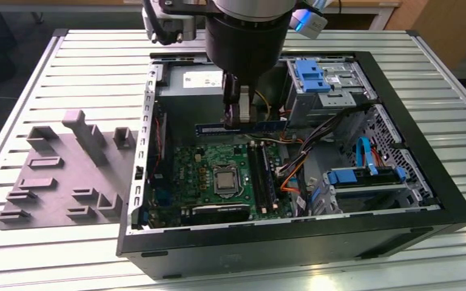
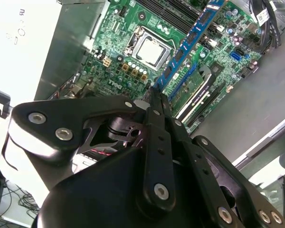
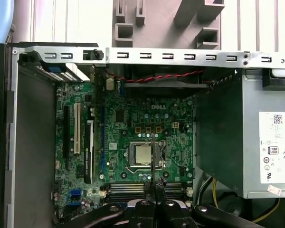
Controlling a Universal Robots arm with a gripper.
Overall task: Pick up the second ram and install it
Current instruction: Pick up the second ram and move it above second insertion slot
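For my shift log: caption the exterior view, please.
The gripper clamps the second ram above the green motherboard inside the open computer case.

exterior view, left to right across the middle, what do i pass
grey holder block → green motherboard → blue drive caddy → case's right wall. The second ram, held by the gripper, overlaps the motherboard, so it's left out.

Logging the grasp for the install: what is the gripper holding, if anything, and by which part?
The gripper is shut on the second ram, pinching it near the middle of its length, above the motherboard.
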